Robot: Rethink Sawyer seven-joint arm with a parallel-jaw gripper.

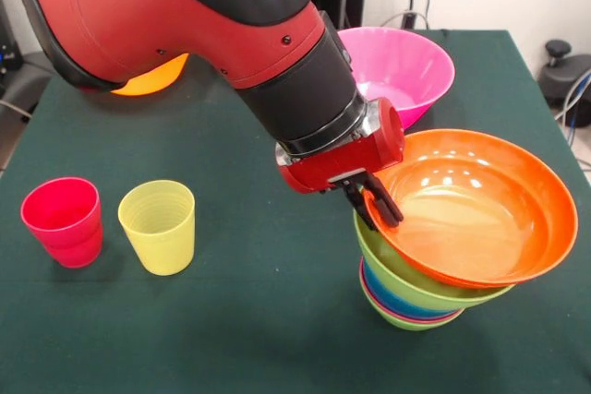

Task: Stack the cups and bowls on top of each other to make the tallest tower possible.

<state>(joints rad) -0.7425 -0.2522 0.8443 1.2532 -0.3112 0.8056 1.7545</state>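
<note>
Tool (377, 202) pinches the near-left rim of the orange bowl (471, 205), which sits tilted on the tower (416, 292) at the table (231, 320) right. Bowl overhangs right, away from the tool; needs centring before release.

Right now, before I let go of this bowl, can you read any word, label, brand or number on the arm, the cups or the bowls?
None: no text, label or number can be read in this view.
Arm: plain red and black, no lettering showing.
Red cup and yellow cup: plain ribbed sides.
Orange bowl, in the pincer, and pink bowl: unmarked.
</note>
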